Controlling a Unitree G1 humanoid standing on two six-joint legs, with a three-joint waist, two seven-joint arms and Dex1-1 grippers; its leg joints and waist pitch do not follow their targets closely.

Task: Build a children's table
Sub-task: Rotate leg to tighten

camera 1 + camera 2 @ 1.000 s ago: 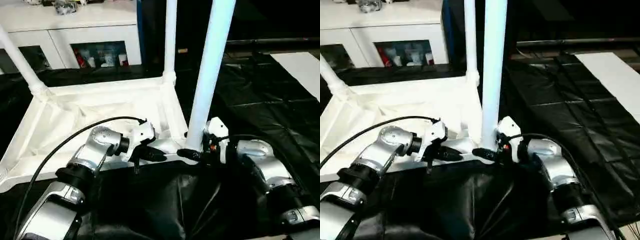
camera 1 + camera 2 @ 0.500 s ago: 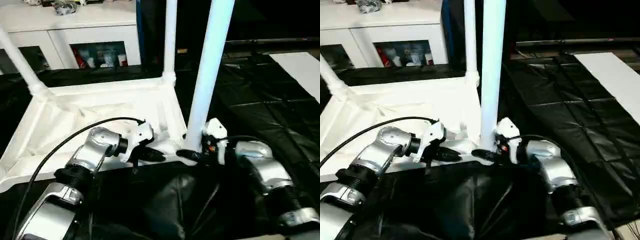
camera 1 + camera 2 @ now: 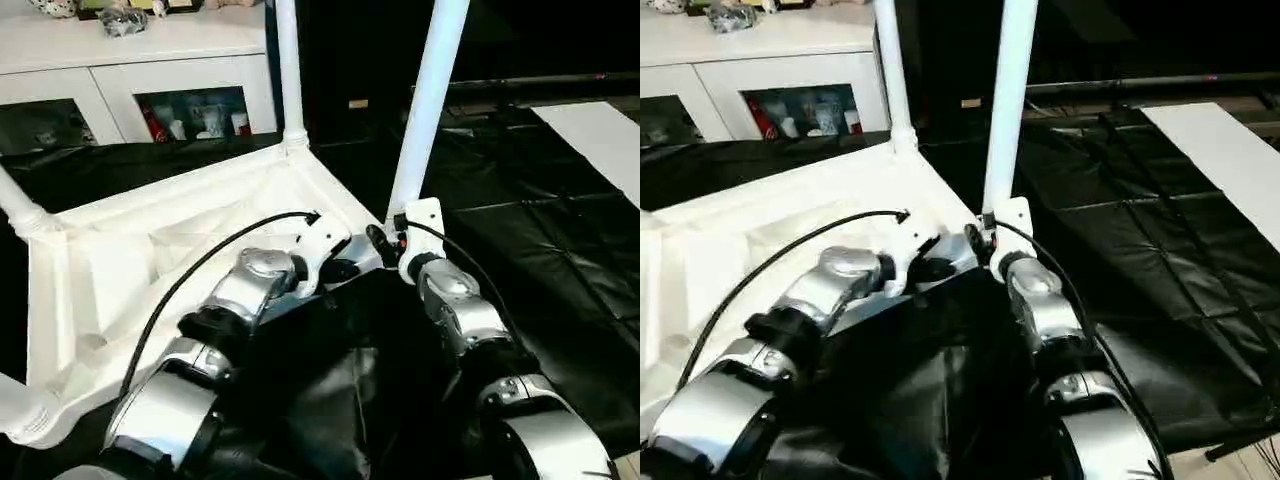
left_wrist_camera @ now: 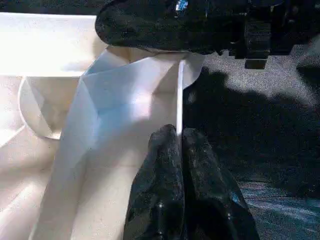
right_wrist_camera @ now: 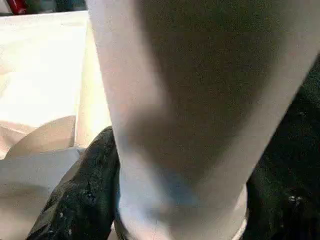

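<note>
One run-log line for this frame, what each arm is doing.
table top: upside down | left gripper: shut on rim | right gripper: around leg base, near corner

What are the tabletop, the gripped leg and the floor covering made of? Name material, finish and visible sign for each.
Tabletop: likely white moulded plastic, matt; thin ribs underneath. Gripped leg: seemingly the same plastic, smoother, with a soft sheen. Floor covering: probably black plastic sheeting, glossy; creases catch light.

Head stereo pair: looks forward and down over both forearms; both eyes share the upturned children's table. Left wrist camera: close along its pincer at table rim. Right wrist camera: pressed near a leg.
</note>
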